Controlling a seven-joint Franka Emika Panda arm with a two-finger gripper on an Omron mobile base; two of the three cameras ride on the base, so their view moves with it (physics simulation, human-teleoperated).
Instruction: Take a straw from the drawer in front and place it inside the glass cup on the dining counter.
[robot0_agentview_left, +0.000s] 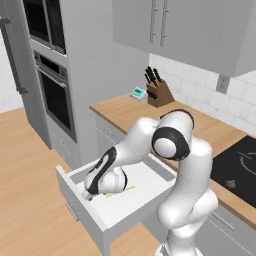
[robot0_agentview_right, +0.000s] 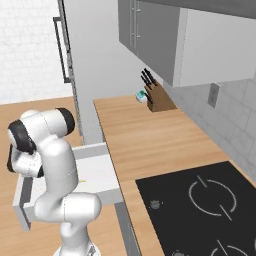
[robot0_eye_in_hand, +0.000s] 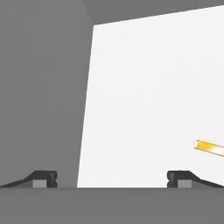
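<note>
The drawer (robot0_agentview_left: 144, 191) stands pulled open below the worktop, its white floor bare except for the straw (robot0_agentview_left: 120, 190), a thin pale yellow stick lying flat. My gripper (robot0_agentview_left: 90, 195) reaches down inside the drawer at its left end, just left of the straw. In the hand view the gripper (robot0_eye_in_hand: 113, 179) is open with nothing between its fingertips (robot0_eye_in_hand: 43, 179), over the drawer floor (robot0_eye_in_hand: 148, 87) beside the grey side wall. One end of the straw (robot0_eye_in_hand: 210, 148) shows off to the right of the fingers. The glass cup and the dining counter are out of view.
A wooden wall-side worktop (robot0_agentview_left: 130, 112) carries a knife block (robot0_agentview_left: 159, 92) and a small teal item (robot0_agentview_left: 138, 92). A black cooktop (robot0_agentview_left: 240, 165) lies to the right. A wall oven stack (robot0_agentview_left: 52, 85) stands left of the drawer. Grey cabinets (robot0_agentview_left: 165, 25) hang above.
</note>
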